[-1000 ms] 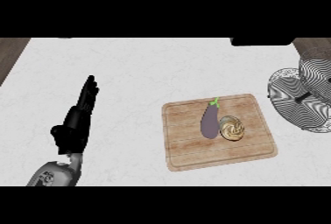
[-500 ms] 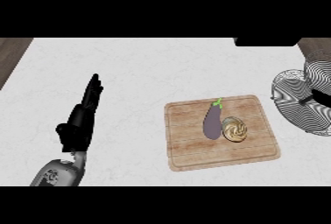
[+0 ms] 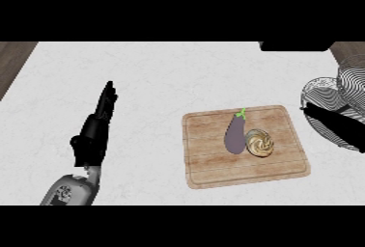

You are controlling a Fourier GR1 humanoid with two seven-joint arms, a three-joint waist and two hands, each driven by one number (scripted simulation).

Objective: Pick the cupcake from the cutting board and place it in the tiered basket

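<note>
A cupcake point(image 3: 260, 143) with swirled tan frosting sits on the right half of a wooden cutting board point(image 3: 214, 166). A purple eggplant point(image 3: 236, 136) lies right against its left side. The wire tiered basket point(image 3: 331, 89) stands at the right edge of the counter. My right hand point(image 3: 333, 126) comes in from the right edge as a dark, straight shape in front of the basket's lower rim. It is apart from the cupcake and holds nothing. My left hand point(image 3: 94, 130) rests open on the left, fingers up, far from the board.
A dark object point(image 3: 296, 46) sits at the counter's back edge on the right. The brown floor point(image 3: 10, 62) shows past the counter's left edge. White counter point(image 3: 164, 82) lies between my left hand and the board.
My right hand has come into view at the right edge, in front of the basket. The board and left hand sit slightly further right in the picture.
</note>
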